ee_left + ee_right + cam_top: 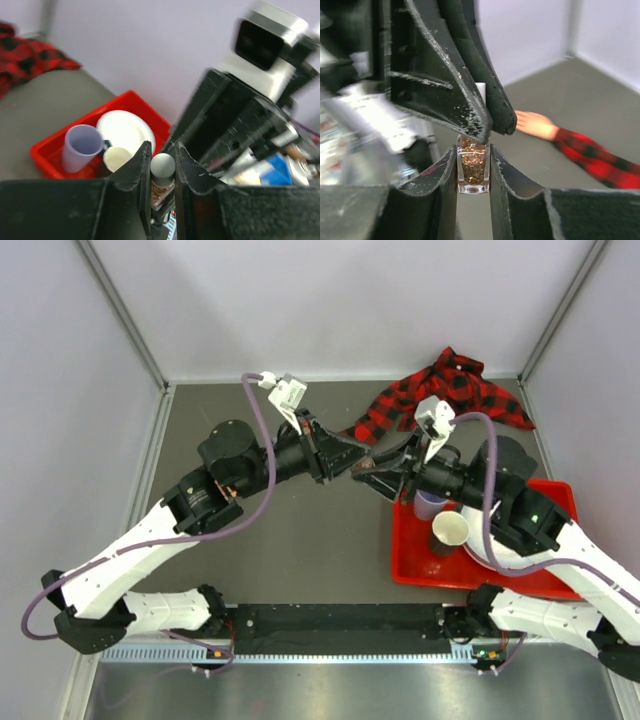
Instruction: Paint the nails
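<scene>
The right pincer (473, 150) is clamped on a glittery nail-polish bottle (473, 170); the left pincer (161, 150) is closed around its white cap (162, 166). The mannequin hand (536, 125) lies on the desk (580, 95) beyond, well apart, nails indistinct.

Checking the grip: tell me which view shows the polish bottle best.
Right wrist: the polish bottle sits centre, close up, glittery glass body plain. Left wrist shows mainly its pale cap; the top view barely shows it.
</scene>
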Controlling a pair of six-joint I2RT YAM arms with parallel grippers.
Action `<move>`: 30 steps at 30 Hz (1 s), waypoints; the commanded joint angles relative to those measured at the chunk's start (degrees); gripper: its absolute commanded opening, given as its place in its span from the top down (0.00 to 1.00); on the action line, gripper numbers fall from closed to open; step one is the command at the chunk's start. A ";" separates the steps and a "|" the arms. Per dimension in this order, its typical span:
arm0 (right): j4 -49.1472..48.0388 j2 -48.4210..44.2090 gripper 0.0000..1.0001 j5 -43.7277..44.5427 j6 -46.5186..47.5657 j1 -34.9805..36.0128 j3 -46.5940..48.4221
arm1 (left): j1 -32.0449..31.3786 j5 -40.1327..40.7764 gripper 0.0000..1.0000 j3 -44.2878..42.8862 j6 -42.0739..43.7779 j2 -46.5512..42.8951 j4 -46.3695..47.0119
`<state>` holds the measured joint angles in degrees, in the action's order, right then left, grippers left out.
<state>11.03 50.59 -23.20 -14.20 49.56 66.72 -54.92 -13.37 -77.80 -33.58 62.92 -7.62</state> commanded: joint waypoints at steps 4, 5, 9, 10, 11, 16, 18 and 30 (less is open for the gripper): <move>4.53 5.22 1.00 42.25 12.61 10.11 3.33 | -1.33 31.90 1.00 -4.12 -7.46 4.14 -7.50; 4.01 5.57 1.00 42.45 12.27 10.12 2.90 | -1.25 33.30 1.00 -4.29 -7.20 4.58 -7.15; 2.16 5.22 1.00 40.87 12.96 9.94 1.84 | -1.33 32.62 0.96 -5.52 -5.71 6.08 -4.96; 1.98 4.96 1.00 38.87 13.05 9.68 1.66 | -1.33 31.92 0.81 -5.61 -5.27 6.25 -4.78; 1.72 4.70 1.00 37.28 13.05 9.33 1.05 | -1.33 31.13 0.71 -5.52 -5.09 5.99 -4.43; -1.01 1.19 1.00 24.46 10.95 5.11 -2.73 | -1.07 16.37 0.27 -2.19 -0.26 2.57 2.25; -0.39 0.04 1.00 23.20 10.33 4.15 -3.17 | -0.55 14.25 0.21 -2.35 0.18 0.90 1.56; 0.58 -4.79 1.00 6.77 5.15 3.26 -3.88 | 0.16 11.70 0.13 -1.92 -0.08 -6.66 -10.57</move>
<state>14.15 47.62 -9.96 -6.37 53.36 62.30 -54.96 0.38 -79.77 -33.98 57.67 -14.15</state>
